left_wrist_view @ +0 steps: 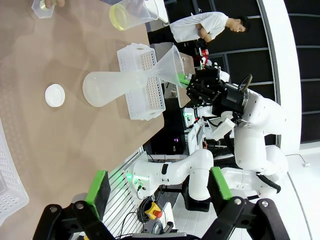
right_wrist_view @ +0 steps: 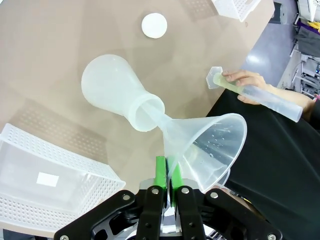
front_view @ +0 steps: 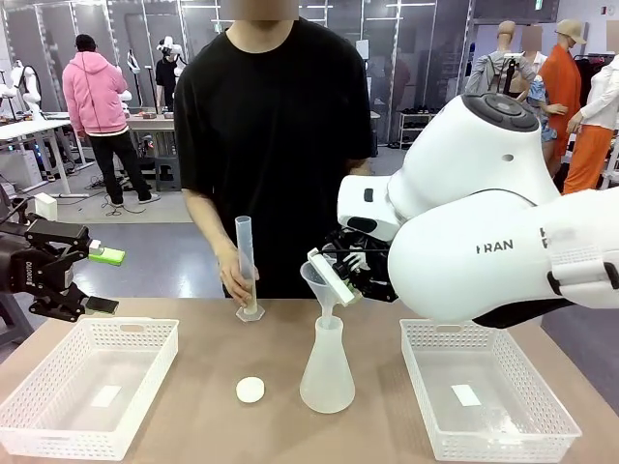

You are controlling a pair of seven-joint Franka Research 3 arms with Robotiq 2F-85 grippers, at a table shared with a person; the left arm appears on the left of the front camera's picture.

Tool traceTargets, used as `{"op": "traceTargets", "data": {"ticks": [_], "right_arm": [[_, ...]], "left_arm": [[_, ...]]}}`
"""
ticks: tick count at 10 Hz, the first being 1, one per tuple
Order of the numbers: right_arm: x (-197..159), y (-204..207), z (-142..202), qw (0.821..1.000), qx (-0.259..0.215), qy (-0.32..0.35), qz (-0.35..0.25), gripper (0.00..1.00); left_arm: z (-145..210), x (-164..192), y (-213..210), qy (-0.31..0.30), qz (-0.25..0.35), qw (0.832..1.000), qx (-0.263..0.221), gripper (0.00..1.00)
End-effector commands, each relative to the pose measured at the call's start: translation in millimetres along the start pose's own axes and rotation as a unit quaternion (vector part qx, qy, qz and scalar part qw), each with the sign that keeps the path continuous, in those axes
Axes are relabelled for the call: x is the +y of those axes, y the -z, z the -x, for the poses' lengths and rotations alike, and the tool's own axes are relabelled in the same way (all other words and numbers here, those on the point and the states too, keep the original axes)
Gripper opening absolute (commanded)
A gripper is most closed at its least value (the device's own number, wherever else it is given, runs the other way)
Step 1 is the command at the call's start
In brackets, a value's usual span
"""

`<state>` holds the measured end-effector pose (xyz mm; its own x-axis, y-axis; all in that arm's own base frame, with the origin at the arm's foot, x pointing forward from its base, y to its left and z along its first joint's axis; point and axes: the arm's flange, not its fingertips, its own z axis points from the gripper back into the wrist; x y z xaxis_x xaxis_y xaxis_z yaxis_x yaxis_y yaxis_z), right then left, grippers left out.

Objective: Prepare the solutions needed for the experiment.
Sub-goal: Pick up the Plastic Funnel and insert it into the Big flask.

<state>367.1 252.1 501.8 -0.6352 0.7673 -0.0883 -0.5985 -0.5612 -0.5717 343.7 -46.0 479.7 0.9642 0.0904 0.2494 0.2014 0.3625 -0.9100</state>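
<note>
A frosted conical flask [front_view: 327,372] [right_wrist_view: 112,87] [left_wrist_view: 105,87] stands mid-table with a clear funnel [front_view: 319,282] [right_wrist_view: 210,145] [left_wrist_view: 167,62] in its neck. My right gripper [front_view: 338,275] [right_wrist_view: 167,175] is shut on the funnel's rim, and droplets cling inside the funnel. Across the table a hand holds a graduated cylinder [front_view: 247,261] [right_wrist_view: 260,92] upright on the table. Pale yellow-green solution [right_wrist_view: 223,80] lies at the cylinder's bottom. More yellow-green solution [left_wrist_view: 119,17] sits in a clear vessel at the top of the left wrist view. My left gripper [front_view: 102,280] [left_wrist_view: 159,185] hovers open at the far left, empty.
A small white round cap [front_view: 250,389] [right_wrist_view: 154,25] [left_wrist_view: 54,95] lies left of the flask. White mesh baskets stand at the front left [front_view: 58,425] and front right [front_view: 542,430]. The person stands close behind the table's far edge.
</note>
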Motion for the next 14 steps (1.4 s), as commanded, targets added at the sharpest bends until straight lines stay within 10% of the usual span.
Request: {"op": "traceTargets", "data": {"ticks": [1,5,11,14], "right_arm": [[3.6,8.2,4.1,1.000,-0.013,-0.001,0.002,0.04],[6.3,17.1,6.1,1.000,-0.015,0.005,-0.007,0.04],[8.1,20.8,4.2,1.000,-0.020,0.012,-0.010,0.60],[7.0,18.0,1.6,1.000,-0.008,0.015,-0.018,0.65]], "left_arm": [[1.2,-1.8,1.5,0.007,0.013,1.000,-0.003,1.00],[1.2,-1.8,1.5,0.007,0.013,1.000,-0.003,1.00],[1.2,-1.8,1.5,0.007,0.013,1.000,-0.003,1.00],[1.2,-1.8,1.5,0.007,0.013,1.000,-0.003,1.00]]}}
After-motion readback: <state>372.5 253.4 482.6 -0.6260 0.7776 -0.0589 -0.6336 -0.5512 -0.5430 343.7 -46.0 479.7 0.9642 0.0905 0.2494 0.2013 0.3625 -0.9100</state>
